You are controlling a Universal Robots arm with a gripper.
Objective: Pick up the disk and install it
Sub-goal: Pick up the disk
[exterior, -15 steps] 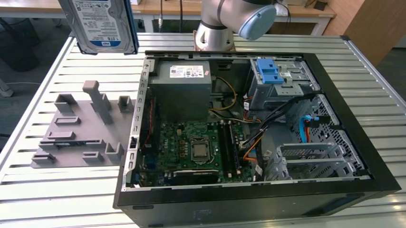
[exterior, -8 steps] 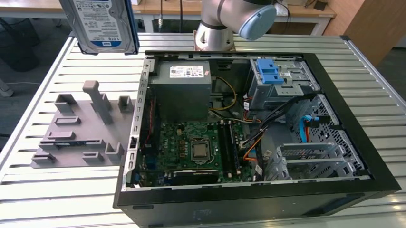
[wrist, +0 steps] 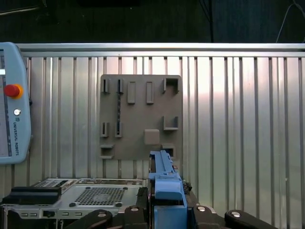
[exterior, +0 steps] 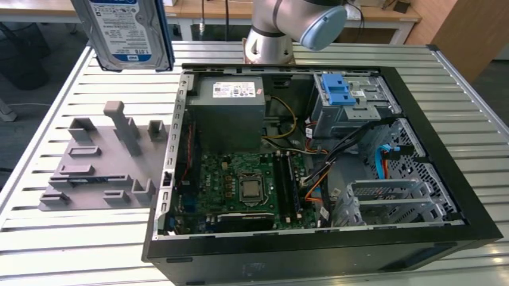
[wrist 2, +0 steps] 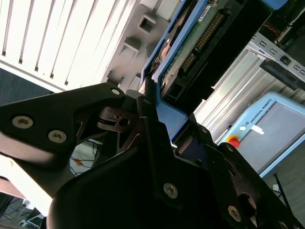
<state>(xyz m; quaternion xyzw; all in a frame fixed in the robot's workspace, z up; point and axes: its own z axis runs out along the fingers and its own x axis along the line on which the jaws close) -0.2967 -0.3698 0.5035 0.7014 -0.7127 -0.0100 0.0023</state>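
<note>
The disk (exterior: 131, 33), a silver drive with a white-and-blue label in a blue bracket, hangs high in the air over the table's far corner on the exterior view's left, above the grey fixture plate (exterior: 99, 161). In the second wrist view my gripper (wrist 2: 155, 102) is shut on the blue bracket at one end of the disk (wrist 2: 200, 43), whose circuit-board side shows. In the first wrist view the disk (wrist: 164, 179) is seen edge-on, clamped between the black fingers (wrist: 136, 212), with the fixture plate (wrist: 140, 117) straight below.
An open computer case (exterior: 318, 238) lies on the slatted metal table (exterior: 64, 238), with its motherboard (exterior: 242, 187), grey power-supply box (exterior: 230, 98) and blue-tabbed drive bay (exterior: 338, 89) exposed. The arm's base (exterior: 270, 44) stands behind the case. A teach pendant (wrist: 12, 102) lies at the table's edge.
</note>
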